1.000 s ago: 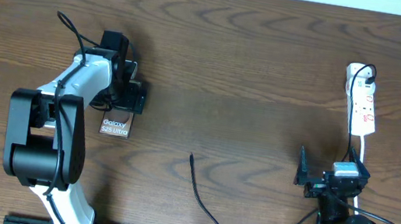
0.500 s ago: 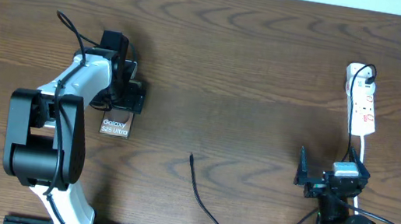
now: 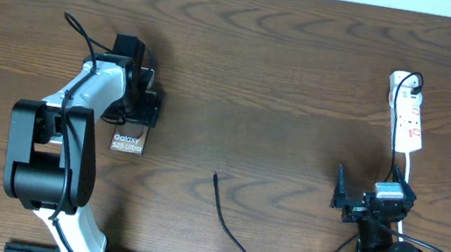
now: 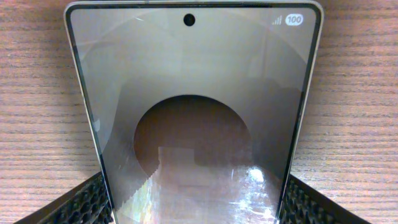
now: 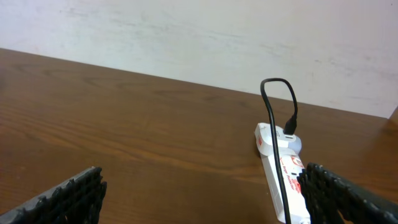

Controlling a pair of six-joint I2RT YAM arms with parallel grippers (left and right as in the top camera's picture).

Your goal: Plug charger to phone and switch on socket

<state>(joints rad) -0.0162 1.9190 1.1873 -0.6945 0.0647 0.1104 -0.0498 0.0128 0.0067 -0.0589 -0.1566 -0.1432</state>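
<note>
Arms still over the last second, left fingers closing: left tool (image 3: 141, 110) pinches the phone (image 4: 193, 93) by its long edges on the table (image 3: 302, 84), right tool (image 5: 199, 202) spread and empty near the socket (image 3: 407, 116), charger (image 3: 226, 219) lying unplugged between them

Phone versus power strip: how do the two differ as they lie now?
The phone is dark and glossy; the power strip is white with red marks. The phone sits between the fingers of the left gripper; the power strip lies untouched, ahead of the open right gripper. The power strip has the black cable plugged into its far end; the phone has none, the cable's tip lying loose mid-table. Both lie flat on the wooden table.
</note>
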